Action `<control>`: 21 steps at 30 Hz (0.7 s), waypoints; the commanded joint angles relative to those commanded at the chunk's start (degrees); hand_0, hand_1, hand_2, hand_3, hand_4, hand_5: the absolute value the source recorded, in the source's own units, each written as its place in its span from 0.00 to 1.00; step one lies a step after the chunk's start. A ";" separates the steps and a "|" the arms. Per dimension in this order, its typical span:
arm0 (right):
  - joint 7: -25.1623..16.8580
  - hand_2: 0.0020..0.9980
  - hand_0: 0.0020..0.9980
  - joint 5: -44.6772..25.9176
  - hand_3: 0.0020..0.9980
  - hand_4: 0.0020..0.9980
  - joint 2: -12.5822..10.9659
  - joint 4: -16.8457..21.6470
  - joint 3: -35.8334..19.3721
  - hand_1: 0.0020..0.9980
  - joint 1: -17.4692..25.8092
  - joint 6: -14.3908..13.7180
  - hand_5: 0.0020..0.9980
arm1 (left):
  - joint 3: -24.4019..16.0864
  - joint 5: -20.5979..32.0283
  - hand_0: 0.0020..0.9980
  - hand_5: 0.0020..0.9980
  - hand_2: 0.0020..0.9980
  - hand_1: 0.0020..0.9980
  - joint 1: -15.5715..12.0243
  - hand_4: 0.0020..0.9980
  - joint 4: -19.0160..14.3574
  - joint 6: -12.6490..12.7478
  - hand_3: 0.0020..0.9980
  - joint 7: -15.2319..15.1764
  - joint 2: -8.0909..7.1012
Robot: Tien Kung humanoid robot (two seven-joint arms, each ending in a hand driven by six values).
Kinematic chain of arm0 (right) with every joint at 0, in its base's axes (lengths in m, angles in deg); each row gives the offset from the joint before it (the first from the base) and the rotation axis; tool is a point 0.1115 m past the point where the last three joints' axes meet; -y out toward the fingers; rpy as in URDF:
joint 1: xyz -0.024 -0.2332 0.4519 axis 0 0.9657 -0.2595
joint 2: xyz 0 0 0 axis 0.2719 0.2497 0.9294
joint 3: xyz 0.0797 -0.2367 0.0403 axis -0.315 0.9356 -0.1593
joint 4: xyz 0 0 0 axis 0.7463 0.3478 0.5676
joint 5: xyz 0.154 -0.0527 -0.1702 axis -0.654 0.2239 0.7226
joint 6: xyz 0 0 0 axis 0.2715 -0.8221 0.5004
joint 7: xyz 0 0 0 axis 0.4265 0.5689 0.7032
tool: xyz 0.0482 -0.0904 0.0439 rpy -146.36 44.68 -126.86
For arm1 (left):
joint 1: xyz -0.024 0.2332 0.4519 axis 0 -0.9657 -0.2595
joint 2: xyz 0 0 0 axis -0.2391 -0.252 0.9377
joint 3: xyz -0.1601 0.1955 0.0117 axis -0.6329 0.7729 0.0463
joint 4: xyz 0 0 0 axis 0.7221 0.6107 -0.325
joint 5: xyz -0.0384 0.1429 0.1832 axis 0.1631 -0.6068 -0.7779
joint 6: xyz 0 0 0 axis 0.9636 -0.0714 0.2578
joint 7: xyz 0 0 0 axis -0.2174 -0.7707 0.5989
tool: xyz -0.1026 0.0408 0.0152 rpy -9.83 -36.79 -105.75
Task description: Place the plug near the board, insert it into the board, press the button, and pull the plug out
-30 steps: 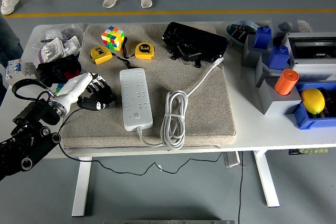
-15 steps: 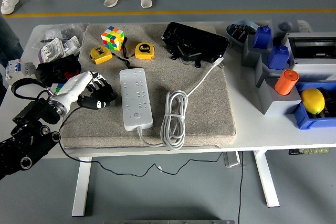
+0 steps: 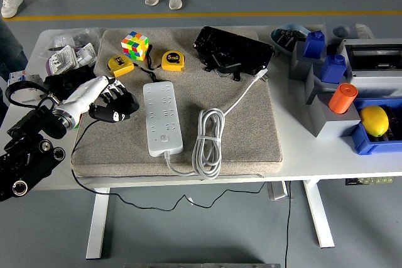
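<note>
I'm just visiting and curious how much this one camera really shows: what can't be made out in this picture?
- Left hand, head view: whether its curled fingers hold anything; they hide their own inside.
- Plug, head view: its prongs are too small to see.
- Power strip, head view: the button's state is too small to tell.
- Right arm: outside the frame.
- People at the far side: cut off by the top edge, only shoes and lower legs show.

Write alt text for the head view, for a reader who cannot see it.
The robot's left hand hovers over the grey mat, fingers curled and holding nothing, just left of a white power strip. The strip's white cable lies coiled beside it, its plug loose near a black case. No right hand shows.
</note>
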 joint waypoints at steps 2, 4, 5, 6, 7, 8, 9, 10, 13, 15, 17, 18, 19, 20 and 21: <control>-0.01 0.74 0.72 -0.07 0.66 1.00 -0.06 -0.03 0.02 0.72 0.00 -0.01 0.64 | 0.46 -0.12 0.40 0.00 0.46 0.42 0.34 0.90 -1.42 -0.01 0.54 0.04 -0.41; -0.01 0.74 0.72 -0.06 0.66 1.00 -0.16 -0.01 0.07 0.72 0.01 -0.01 0.64 | 1.11 -0.16 0.41 0.00 0.46 0.42 0.71 0.91 -2.59 -0.13 0.54 0.11 -0.69; -0.01 0.74 0.72 -0.07 0.66 1.00 -0.21 -0.01 0.10 0.72 0.00 -0.01 0.64 | 1.67 -0.19 0.41 0.00 0.46 0.42 1.01 0.91 -3.24 -0.20 0.54 0.14 -0.84; -0.02 0.74 0.72 -0.10 0.66 1.00 -0.25 -0.01 0.15 0.72 0.00 -0.02 0.64 | 2.24 -0.21 0.41 0.00 0.46 0.42 1.30 0.91 -3.75 -0.24 0.54 0.18 -0.94; -0.02 0.74 0.72 -0.10 0.66 1.00 -0.29 0.00 0.21 0.72 -0.01 -0.01 0.64 | 2.75 -0.25 0.41 0.00 0.46 0.42 1.56 0.91 -4.11 -0.28 0.54 0.24 -1.03; -0.02 0.74 0.72 -0.09 0.66 1.00 -0.33 0.02 0.26 0.72 -0.03 0.00 0.64 | 3.33 -0.38 0.41 0.00 0.46 0.42 1.86 0.91 -4.39 -0.31 0.54 0.28 -1.09; -0.02 0.74 0.72 -0.09 0.66 1.00 -0.35 0.03 0.28 0.72 -0.04 0.00 0.64 | 3.85 -0.52 0.41 0.00 0.46 0.42 2.12 0.91 -4.61 -0.32 0.54 0.27 -1.13; -0.03 0.74 0.72 -0.12 0.65 1.00 -0.36 0.03 0.30 0.72 -0.05 0.00 0.64 | 4.42 -0.59 0.41 0.00 0.46 0.42 2.40 0.90 -4.83 -0.35 0.54 0.26 -1.17; -0.03 0.74 0.72 -0.16 0.65 1.00 -0.41 0.05 0.48 0.72 -0.03 0.02 0.64 | 6.31 -0.98 0.41 0.00 0.46 0.42 3.36 0.90 -5.36 -0.52 0.54 0.43 -1.33; -0.03 0.74 0.72 -0.19 0.65 1.00 -0.43 0.03 0.54 0.72 0.01 0.03 0.64 | 7.25 -1.19 0.41 0.00 0.46 0.42 3.84 0.90 -5.47 -0.63 0.54 0.57 -1.35; -0.03 0.74 0.72 -0.22 0.65 1.00 -0.42 0.02 0.52 0.72 -0.03 0.03 0.64 | 8.56 -1.40 0.41 0.00 0.45 0.41 4.67 0.90 -5.11 -0.69 0.54 0.69 -1.19; -0.03 0.74 0.72 -0.22 0.65 1.00 -0.39 0.01 0.47 0.72 -0.02 0.02 0.64 | 9.01 -1.60 0.41 0.00 0.45 0.41 4.96 0.90 -4.85 -0.69 0.54 0.74 -1.08; -0.03 0.74 0.72 -0.22 0.65 1.00 -0.37 0.03 0.42 0.72 -0.02 0.03 0.64 | 9.27 -1.87 0.41 0.00 0.45 0.41 5.15 0.90 -4.64 -0.71 0.54 0.82 -1.00; -0.03 0.74 0.72 -0.17 0.65 1.00 -0.36 0.05 0.36 0.72 -0.02 0.03 0.64 | 9.58 -1.99 0.41 0.00 0.45 0.41 5.40 0.90 -4.27 -0.68 0.54 0.84 -0.87; -0.03 0.74 0.72 -0.17 0.65 1.00 -0.36 0.05 0.31 0.72 -0.05 0.03 0.64 | 9.83 -1.99 0.41 0.00 0.45 0.41 5.64 0.90 -3.85 -0.78 0.54 0.89 -0.73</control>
